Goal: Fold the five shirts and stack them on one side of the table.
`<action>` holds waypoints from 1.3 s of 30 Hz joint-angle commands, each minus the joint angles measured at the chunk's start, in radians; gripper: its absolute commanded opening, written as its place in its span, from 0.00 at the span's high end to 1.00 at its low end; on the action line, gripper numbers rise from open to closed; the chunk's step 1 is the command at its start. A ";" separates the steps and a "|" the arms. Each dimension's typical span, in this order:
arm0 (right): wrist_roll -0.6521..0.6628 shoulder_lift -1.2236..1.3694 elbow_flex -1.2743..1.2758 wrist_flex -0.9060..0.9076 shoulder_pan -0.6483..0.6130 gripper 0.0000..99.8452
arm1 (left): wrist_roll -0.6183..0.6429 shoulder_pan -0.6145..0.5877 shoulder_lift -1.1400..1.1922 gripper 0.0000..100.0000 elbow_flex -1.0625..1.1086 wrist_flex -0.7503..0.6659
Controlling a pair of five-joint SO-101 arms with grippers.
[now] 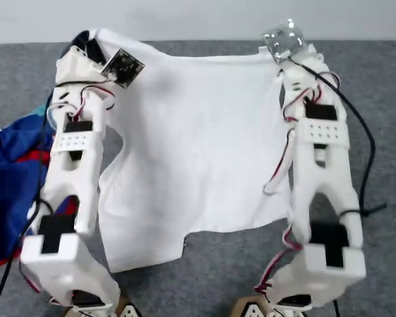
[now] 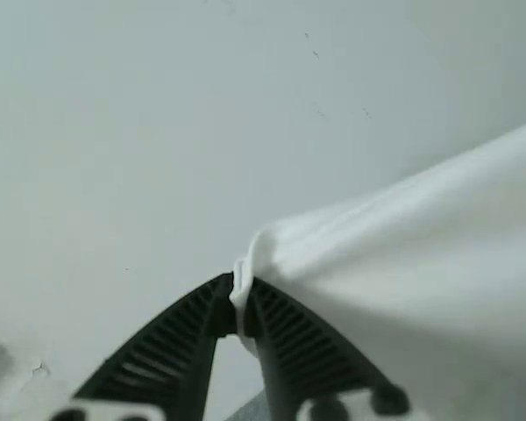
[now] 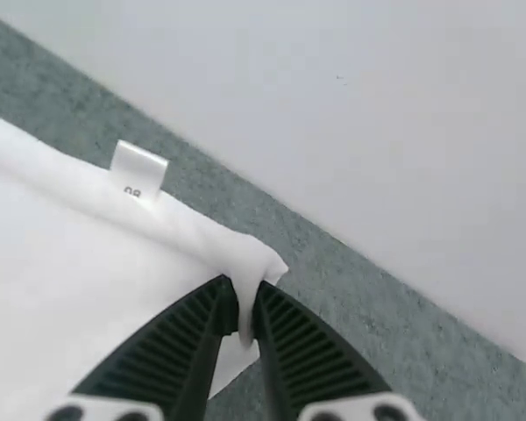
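Note:
A white shirt (image 1: 198, 145) is stretched out over the grey table between the two arms, its far edge lifted at both corners. My left gripper (image 2: 238, 303) is shut on one far corner of the white shirt (image 2: 403, 263), which bunches between the black jaws. My right gripper (image 3: 244, 309) is shut on the other far corner of the shirt (image 3: 88, 263), near a small white label (image 3: 138, 171). In the high view the left gripper (image 1: 92, 43) is at the back left and the right gripper (image 1: 284, 46) at the back right.
A heap of blue, red and teal shirts (image 1: 13, 178) lies at the left edge beside the left arm. The grey table (image 1: 237, 271) is bare in front of the white shirt. A pale wall (image 3: 377, 105) rises just behind the table.

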 commanded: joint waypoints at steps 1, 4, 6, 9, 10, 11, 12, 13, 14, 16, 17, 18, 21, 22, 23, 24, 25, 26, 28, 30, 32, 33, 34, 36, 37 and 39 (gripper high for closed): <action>0.058 0.074 -0.129 -0.008 -0.018 0.99 | -0.017 -0.023 0.048 1.00 -0.104 -0.018; 0.069 0.130 -0.166 -0.008 -0.021 0.99 | -0.017 -0.025 0.081 1.00 -0.137 -0.018; 0.086 0.147 -0.167 -0.001 -0.024 0.99 | -0.017 -0.025 0.072 1.00 -0.134 -0.008; 0.115 0.147 -0.169 0.128 -0.035 0.99 | -0.017 -0.025 0.009 1.00 -0.124 0.146; 0.126 0.142 -0.170 0.180 -0.039 0.99 | -0.017 -0.026 -0.021 1.00 -0.119 0.226; 0.135 0.131 -0.170 0.231 -0.041 0.99 | -0.017 -0.026 -0.054 1.00 -0.113 0.307; 0.140 0.117 -0.169 0.283 -0.042 0.99 | -0.017 -0.026 -0.091 1.00 -0.107 0.388; 0.140 0.107 -0.169 0.331 -0.041 0.99 | -0.017 -0.025 -0.127 1.00 -0.099 0.466; 0.140 0.096 -0.169 0.378 -0.039 0.99 | -0.017 -0.023 -0.164 1.00 -0.090 0.546; 0.141 0.073 -0.169 0.481 -0.038 0.99 | -0.017 -0.020 -0.238 1.00 -0.070 0.710; 0.141 0.062 -0.169 0.535 -0.038 0.99 | -0.018 -0.018 -0.275 1.00 -0.062 0.798; 0.141 0.050 -0.169 0.584 -0.038 0.99 | -0.018 -0.015 -0.310 1.00 -0.056 0.881; 0.138 0.021 -0.169 0.711 -0.036 0.99 | -0.058 0.003 -0.397 1.00 -0.048 1.123; 0.138 0.012 -0.169 0.750 -0.036 0.99 | -0.084 0.006 -0.420 1.00 -0.048 1.204; 0.137 0.004 -0.169 0.786 -0.036 0.99 | -0.112 0.015 -0.445 1.00 -0.048 1.281; 0.135 -0.004 -0.169 0.825 -0.041 0.99 | -0.133 0.026 -0.466 1.00 -0.048 1.356; 0.124 -0.010 -0.169 0.860 -0.044 0.99 | -0.149 0.035 -0.483 1.00 -0.048 1.427; 0.100 -0.016 -0.169 0.888 -0.050 0.99 | -0.155 0.044 -0.497 1.00 -0.048 1.491; 0.061 -0.028 -0.169 0.941 -0.054 0.99 | -0.157 0.060 -0.525 1.00 -0.048 1.600; 0.040 -0.036 -0.169 1.000 -0.053 0.99 | -0.158 0.074 -0.551 1.00 -0.050 1.697; 0.037 -0.044 -0.169 1.069 -0.051 0.99 | -0.158 0.083 -0.580 1.00 -0.050 1.786; 0.037 -0.047 -0.169 1.107 -0.051 0.99 | -0.160 0.091 -0.594 1.00 -0.050 1.826; 0.037 -0.050 -0.169 1.144 -0.051 0.99 | -0.160 0.097 -0.606 1.00 -0.048 1.867; 0.037 -0.050 -0.167 1.213 -0.050 0.99 | -0.183 0.104 -0.629 1.00 -0.047 1.944; 0.037 -0.050 -0.167 1.244 -0.045 0.99 | -0.190 0.098 -0.641 1.00 -0.036 1.953; 0.038 -0.050 -0.167 1.291 -0.022 0.99 | -0.204 0.083 -0.683 1.00 0.018 1.952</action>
